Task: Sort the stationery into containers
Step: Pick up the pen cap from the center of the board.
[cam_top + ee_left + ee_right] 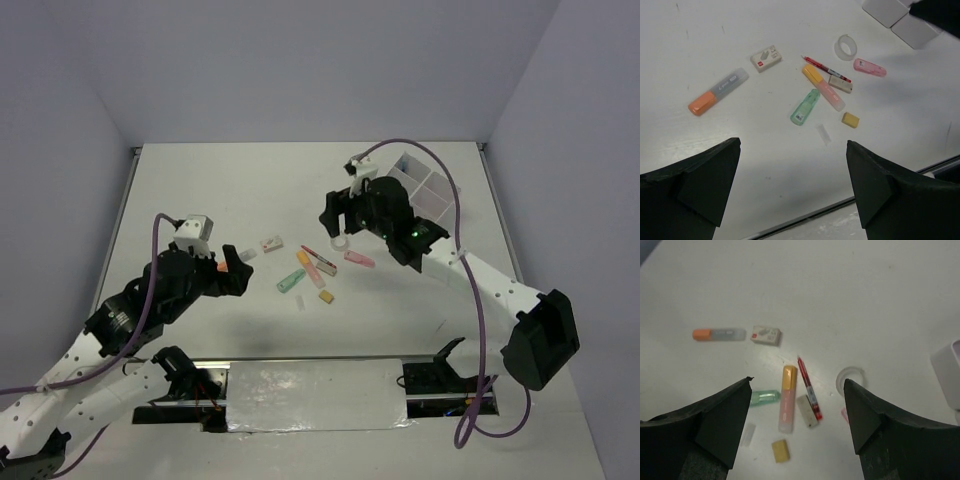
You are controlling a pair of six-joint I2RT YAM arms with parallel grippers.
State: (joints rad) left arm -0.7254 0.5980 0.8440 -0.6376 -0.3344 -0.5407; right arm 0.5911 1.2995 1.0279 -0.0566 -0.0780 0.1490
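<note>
Left hand (792, 144) and right hand (797, 381) were spread, empty, above markers (822, 87), erasers (765, 58) and tape ring (845, 47) on bench (715, 30).

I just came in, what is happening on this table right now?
Two robot arms have a sorting job: everything should go into the white divided box. Both grippers are open and empty. The left gripper hangs near the orange marker, the right gripper near the tape ring. The green marker, pink marker, red pen, white eraser and yellow eraser lie loose on the table.
</note>
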